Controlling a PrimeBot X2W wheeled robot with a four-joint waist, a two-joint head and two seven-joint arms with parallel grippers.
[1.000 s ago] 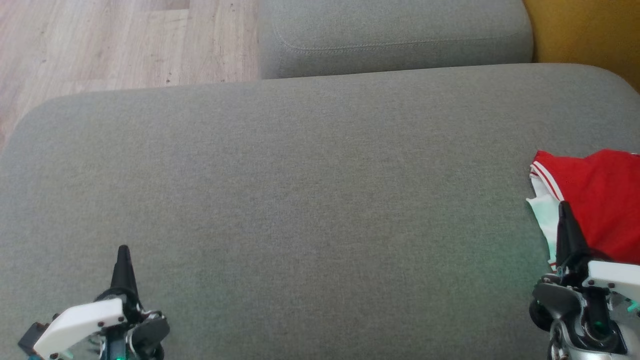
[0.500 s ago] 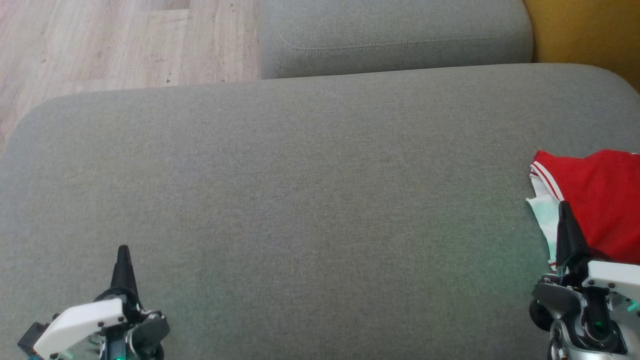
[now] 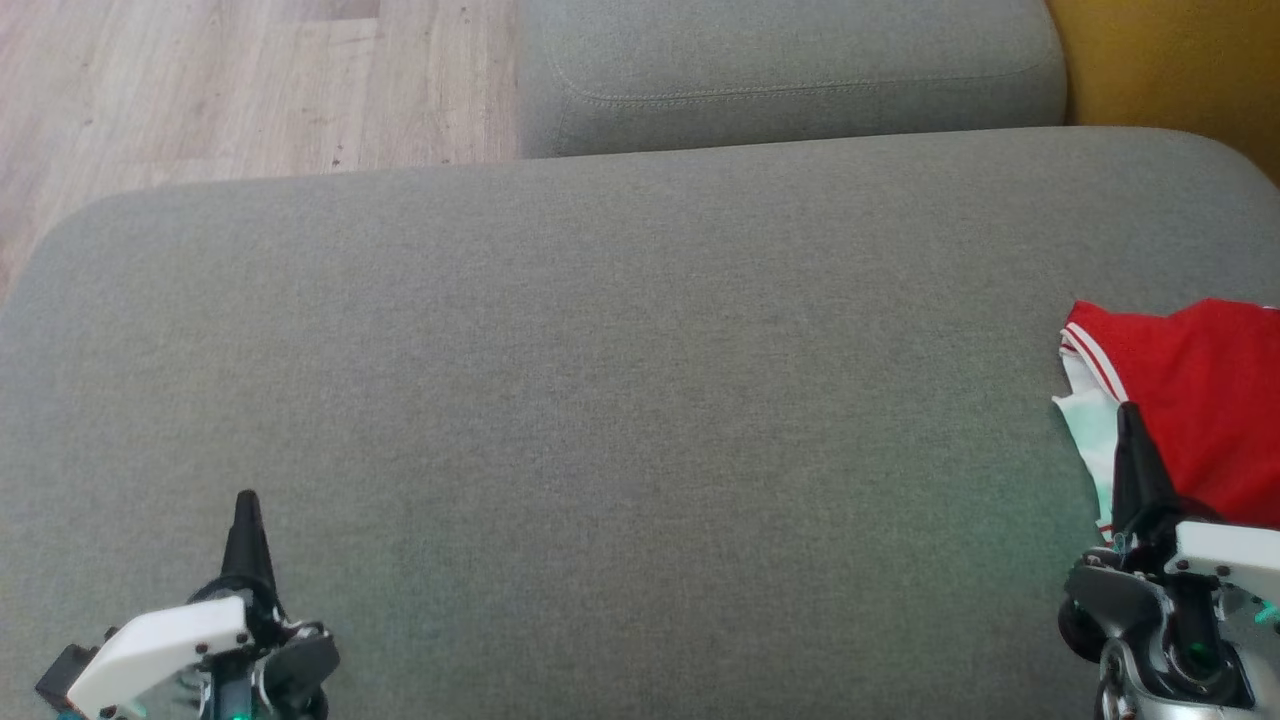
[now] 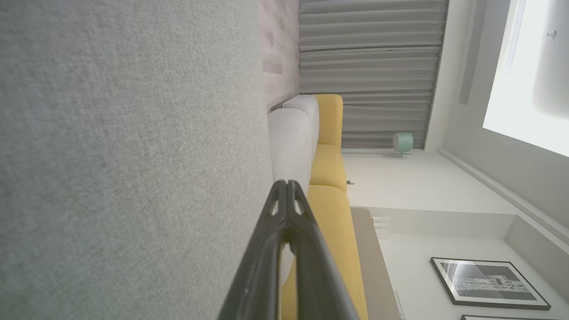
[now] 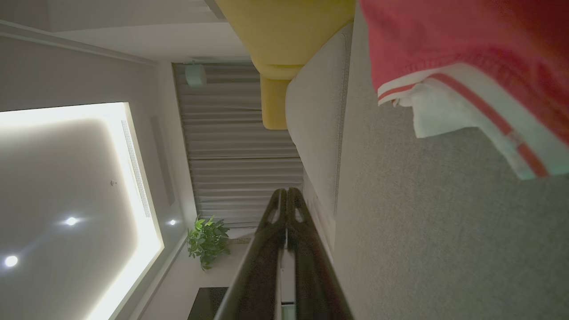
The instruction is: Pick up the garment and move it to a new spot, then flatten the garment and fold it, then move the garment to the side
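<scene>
While its two fingers are pressed together, the right pincer (image 3: 1130, 425) is held well above the grey cushion (image 3: 640, 400). The red garment (image 3: 1200, 400) lies below its tip, ahead and to its right. The white-striped edge faces the pincer (a pale inner layer peeks out beneath it). The rest runs off past the picture's right edge, so its long axis cannot be told. Well apart on the other side, the left pincer (image 3: 247, 510), also pressed together, points ahead over the same cushion.

The grey sofa cushion (image 3: 600, 400) carries 1 red-and-white garment (image 3: 1190, 400) at its right edge.
</scene>
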